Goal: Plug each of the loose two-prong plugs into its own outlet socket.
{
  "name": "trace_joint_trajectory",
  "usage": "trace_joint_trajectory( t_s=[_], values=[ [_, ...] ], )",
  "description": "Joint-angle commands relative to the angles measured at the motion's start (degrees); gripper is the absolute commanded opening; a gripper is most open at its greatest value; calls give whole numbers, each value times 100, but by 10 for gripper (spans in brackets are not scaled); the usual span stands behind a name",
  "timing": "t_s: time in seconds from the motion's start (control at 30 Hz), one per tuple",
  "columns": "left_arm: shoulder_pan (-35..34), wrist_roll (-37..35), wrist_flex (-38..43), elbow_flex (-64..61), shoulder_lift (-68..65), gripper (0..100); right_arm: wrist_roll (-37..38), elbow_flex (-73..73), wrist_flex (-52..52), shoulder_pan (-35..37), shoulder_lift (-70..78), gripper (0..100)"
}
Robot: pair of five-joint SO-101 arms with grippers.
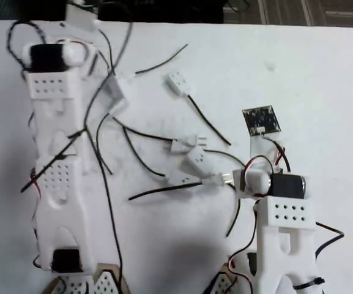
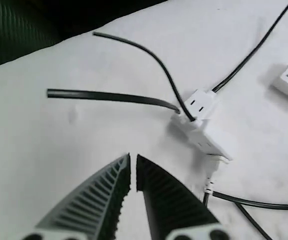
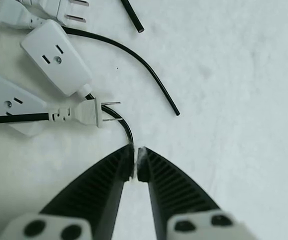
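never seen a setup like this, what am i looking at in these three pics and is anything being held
These are two small white robot arms at a white table. The high view looks down from a fixed camera: the left arm lies stretched far across, the right arm sits nearer. The other two pictures come from a camera on each wrist, looking along its dark pincer. On the table lie white outlet sockets and two-prong plugs on black cables. The left pincer is closed and holds nothing. The right pincer is closed too, tips at a black cable beside a plug; whether it pinches that cable I cannot tell.
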State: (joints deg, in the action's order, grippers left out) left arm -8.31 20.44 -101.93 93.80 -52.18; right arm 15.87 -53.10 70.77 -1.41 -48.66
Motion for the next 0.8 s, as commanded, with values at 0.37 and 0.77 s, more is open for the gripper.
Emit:
trace_joint_trajectory(
  t_s=[0.37, 0.77],
  values=[
    [-1525, -615, -53, 193, 2273, 221, 44, -132, -136, 374, -110, 19],
    [-1859, -132, -62, -2716, 4277, 59, 26, 237, -110, 418, -66, 21]
  ],
)
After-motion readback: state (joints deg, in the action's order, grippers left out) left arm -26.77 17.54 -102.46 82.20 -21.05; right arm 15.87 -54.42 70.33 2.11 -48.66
